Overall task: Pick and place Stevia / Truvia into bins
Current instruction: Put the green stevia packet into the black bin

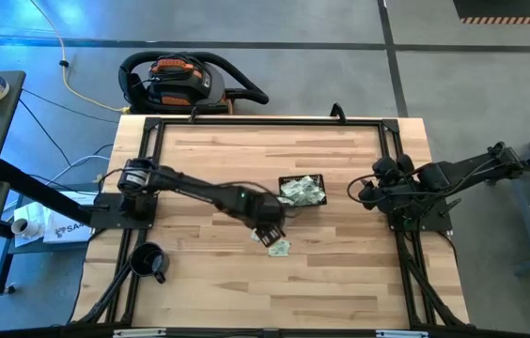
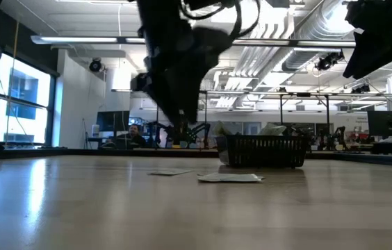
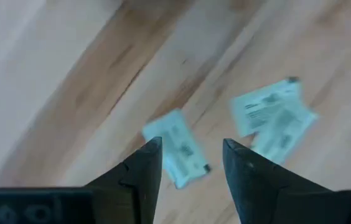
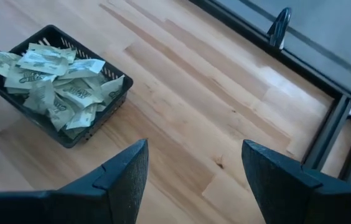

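Near the centre of the overhead picture, a small black basket [image 1: 303,191] sits on a pale wooden table [image 1: 209,291], heaped with pale green and white sweetener sachets [image 1: 301,192] that spill above its low mesh walls. Just below and to the left of the basket, a few loose sachets [image 1: 279,247] lie flat on the bare wood. The left arm reaches in from the left edge of the table toward the middle, and the left gripper [image 1: 268,234] hangs right over those loose sachets. Its wrist camera looks down past two dark fingers [image 3: 143,169] that stand apart with nothing between them; one sachet [image 3: 177,147] lies on the wood in the gap behind them, and two overlapping sachets [image 3: 274,116] lie to the right of centre in that picture. At the right side of the overhead picture, the right gripper [image 1: 366,192] waits near the table's right edge, beside the basket but well apart from it. Its own fingers [image 4: 121,171] are spread wide and empty, with the full basket in the upper left of that wrist picture. From table height, the basket stands right of centre, with flat sachets [image 2: 229,178] on the wood in front of it. A round black mug [image 1: 148,262] sits at the lower left of the overhead picture.
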`<state>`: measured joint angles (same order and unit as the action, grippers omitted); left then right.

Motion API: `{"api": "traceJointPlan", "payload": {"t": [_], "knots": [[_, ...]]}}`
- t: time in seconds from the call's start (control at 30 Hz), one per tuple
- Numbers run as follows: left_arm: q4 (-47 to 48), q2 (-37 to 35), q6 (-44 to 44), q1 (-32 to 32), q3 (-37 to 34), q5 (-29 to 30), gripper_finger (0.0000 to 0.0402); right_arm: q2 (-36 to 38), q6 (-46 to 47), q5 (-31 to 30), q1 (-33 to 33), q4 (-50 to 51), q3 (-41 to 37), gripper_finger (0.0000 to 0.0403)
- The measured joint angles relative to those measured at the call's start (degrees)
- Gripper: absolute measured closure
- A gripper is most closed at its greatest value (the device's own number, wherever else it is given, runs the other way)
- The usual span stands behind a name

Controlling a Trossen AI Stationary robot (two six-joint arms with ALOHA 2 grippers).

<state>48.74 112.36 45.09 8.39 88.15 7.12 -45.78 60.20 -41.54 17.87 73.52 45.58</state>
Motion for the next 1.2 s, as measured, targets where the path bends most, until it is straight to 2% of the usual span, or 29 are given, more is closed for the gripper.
{"api": "traceJointPlan", "payload": {"t": [0.13,0.3,0.4,0.53,0.63,0.73,0.77,0.83,0.97,1.2], "knots": [[-3.19,0.10,10.52,0.69,-4.72,0.80,0.0183,0.00,-1.39,-1.34,0.00,-0.05,0.00,0.0153],[-13.36,0.05,15.03,0.58,-12.02,-1.73,0.0165,0.00,-1.76,-1.31,0.00,-0.05,0.00,0.0153],[-17.30,-0.13,16.42,0.64,-15.28,-2.20,0.0172,0.00,-2.43,-0.44,0.00,-0.03,0.00,0.0153],[-18.53,-0.47,16.45,0.60,-18.23,-2.31,0.0226,0.00,-2.81,0.07,0.00,0.16,0.00,0.0153],[-17.86,-0.40,12.14,-0.36,-18.49,-0.33,0.0294,0.00,-2.84,-0.05,0.00,0.45,0.00,0.0153],[-18.29,-0.34,8.70,-3.08,-18.70,-1.19,0.0370,0.00,-2.84,-0.06,0.00,0.98,0.00,0.0153],[-18.86,-0.30,7.85,-4.26,-18.65,-1.27,0.0379,0.00,-2.84,-0.06,0.00,1.17,0.00,0.0153],[-18.78,-0.26,6.28,-6.82,-17.53,-1.47,0.0377,0.00,-2.83,-0.04,0.00,1.26,0.00,0.0153],[-16.03,0.62,-2.98,-10.19,-11.67,-0.48,0.0374,0.00,-2.41,0.19,0.00,1.43,0.00,0.0153],[-8.00,0.19,-15.74,-11.77,8.14,3.43,0.0381,-0.01,-2.20,0.79,0.00,1.68,0.00,0.0153]]}}
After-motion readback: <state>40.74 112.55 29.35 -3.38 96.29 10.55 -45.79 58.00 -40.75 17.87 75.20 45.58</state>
